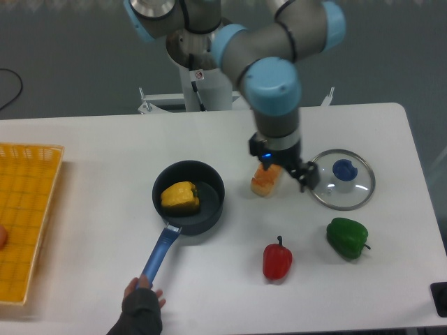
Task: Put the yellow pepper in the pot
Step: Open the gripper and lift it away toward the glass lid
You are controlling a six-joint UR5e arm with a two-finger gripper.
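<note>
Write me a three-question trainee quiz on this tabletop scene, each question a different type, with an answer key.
1. True or false: the yellow pepper lies inside the pot.
2. Multiple choice: what is nearest the gripper? A) green pepper B) orange-tan bread-like piece C) yellow basket
3. Fill in: a bare hand at the bottom edge touches the pot's ____.

Key: 1 true; 2 B; 3 handle.
</note>
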